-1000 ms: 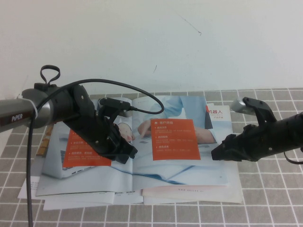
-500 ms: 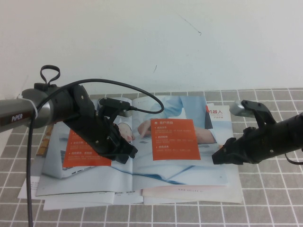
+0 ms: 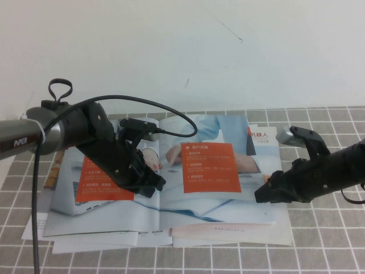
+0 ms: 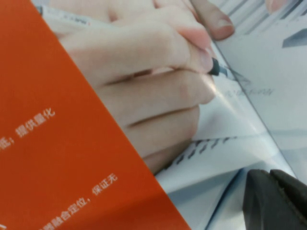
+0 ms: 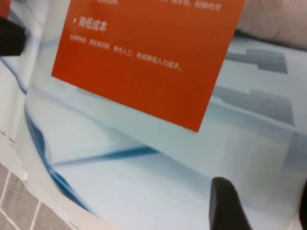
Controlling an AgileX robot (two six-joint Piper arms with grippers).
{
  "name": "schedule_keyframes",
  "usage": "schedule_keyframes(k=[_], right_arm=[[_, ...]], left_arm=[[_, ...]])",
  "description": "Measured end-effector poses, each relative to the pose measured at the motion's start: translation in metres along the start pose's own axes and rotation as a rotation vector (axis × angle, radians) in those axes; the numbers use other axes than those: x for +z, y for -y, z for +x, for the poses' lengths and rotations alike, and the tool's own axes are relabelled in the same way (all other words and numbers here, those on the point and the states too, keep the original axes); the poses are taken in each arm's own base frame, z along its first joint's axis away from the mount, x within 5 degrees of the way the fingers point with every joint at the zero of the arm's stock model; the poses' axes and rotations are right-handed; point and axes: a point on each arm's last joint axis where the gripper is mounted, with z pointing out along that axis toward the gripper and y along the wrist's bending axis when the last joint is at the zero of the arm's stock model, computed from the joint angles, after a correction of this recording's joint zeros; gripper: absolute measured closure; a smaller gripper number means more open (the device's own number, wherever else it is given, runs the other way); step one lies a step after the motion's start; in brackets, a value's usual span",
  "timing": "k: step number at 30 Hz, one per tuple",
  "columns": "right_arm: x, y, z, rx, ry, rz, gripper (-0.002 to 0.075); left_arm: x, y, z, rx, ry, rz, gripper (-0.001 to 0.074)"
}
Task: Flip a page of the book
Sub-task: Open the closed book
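Both grippers — left gripper (image 3: 153,184) on book (image 3: 171,211), right gripper (image 3: 263,193) perhaps touching page (image 3: 228,200).

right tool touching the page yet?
Cannot tell. High view: right tool sits at the page outer edge; right wrist view shows neither contact nor gap.

2 black arms; left silver sleeve (image 3: 54,137) reads "PiPER".
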Motion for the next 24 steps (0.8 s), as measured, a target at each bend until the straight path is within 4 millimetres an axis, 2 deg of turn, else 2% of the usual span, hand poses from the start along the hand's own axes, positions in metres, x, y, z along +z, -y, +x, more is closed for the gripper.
schedule_keyframes(k=[13,20,24], right_arm=[[0.000,-0.002,-0.001,0.019,0.006,-0.025,0.0391],[-0.017,-0.015,-0.009,-0.017,0.054,-0.027,0.0391],[-0.020,-0.017,-0.010,-0.022,0.059,-0.034,0.0391]], left_arm=[[0.000,0.000,0.000,-0.009,0.000,0.000,0.0738],[0.000,0.000,0.000,-0.009,-0.001,0.000,0.0738],[0.000,0.000,0.000,-0.009,-0.001,0.000,0.0738]])
